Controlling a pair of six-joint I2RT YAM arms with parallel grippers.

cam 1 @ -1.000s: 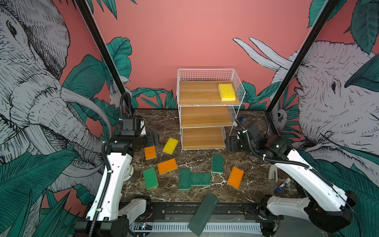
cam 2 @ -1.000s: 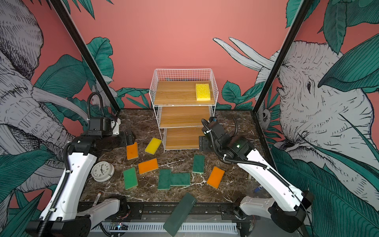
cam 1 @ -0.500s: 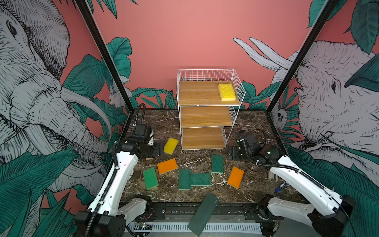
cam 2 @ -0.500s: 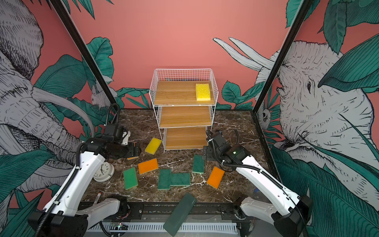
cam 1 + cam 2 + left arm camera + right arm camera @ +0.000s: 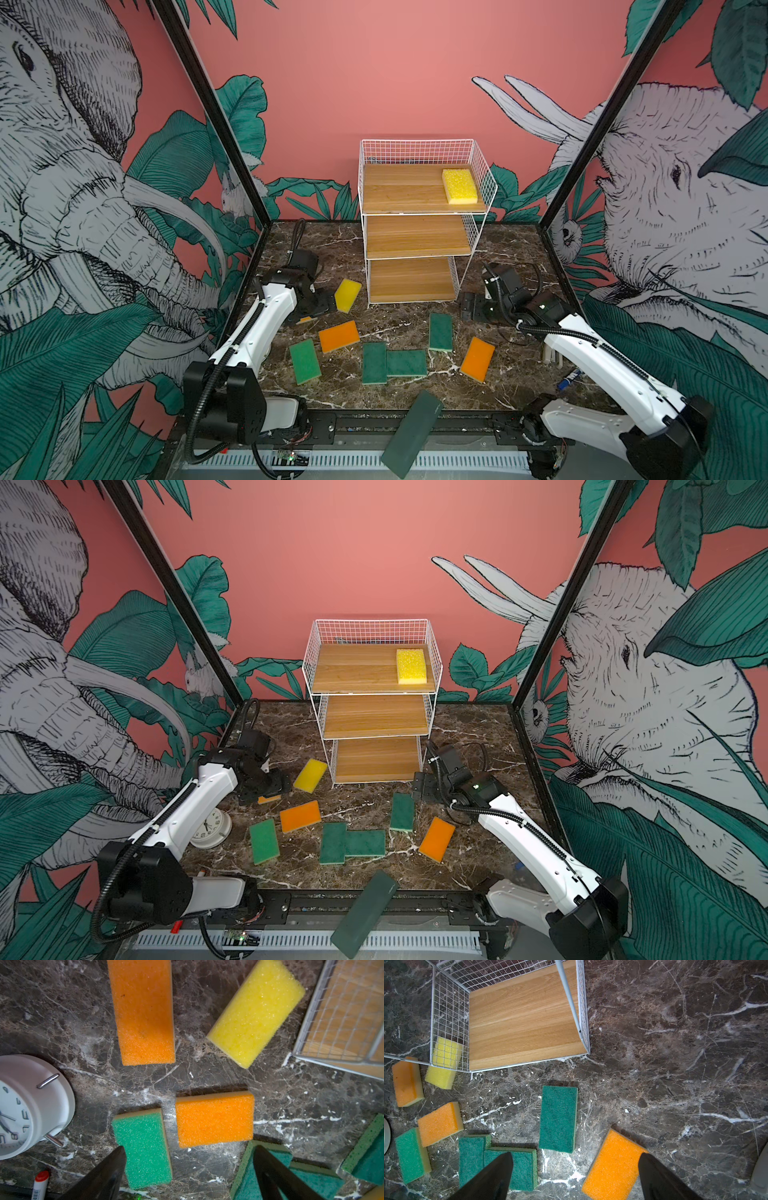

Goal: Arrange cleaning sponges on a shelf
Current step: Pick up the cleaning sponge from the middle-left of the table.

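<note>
Both arms have dropped since a second ago: left gripper (image 5: pixel 320 305) now sits low over the orange sponge (image 5: pixel 143 1012) at the left of the tabletop (image 5: pixel 511 249), which it mostly hides in both top views; right gripper (image 5: pixel 471 306) has come down off the shelf's right side to the tabletop just right of the bottom board. Sponges themselves unmoved.

Left jaws spread wide, holding nothing; the left wrist view shows both black fingers (image 5: pixel 104 1178) apart above a light green sponge (image 5: pixel 143 1147) and a dark green one. Right jaws also wide open, empty, fingers (image 5: pixel 492 1178) straddling the gap between the dark green pair (image 5: pixel 510 1169) and the right orange sponge (image 5: pixel 612 1165).

Shelf (image 5: pixel 419 208) at back centre: one yellow sponge (image 5: pixel 458 186) on top board, right end; middle and bottom boards bare. On the tabletop in front: yellow sponge (image 5: pixel 348 295) tilted just left of the shelf, second orange sponge (image 5: pixel 338 336), light green, two touching dark green ones, a lone dark green sponge (image 5: pixel 440 331), orange at right (image 5: pixel 477 358).

Long dark green slab (image 5: pixel 411 434) leans over the front rail. White alarm clock (image 5: pixel 210 827) beside the left arm.
</note>
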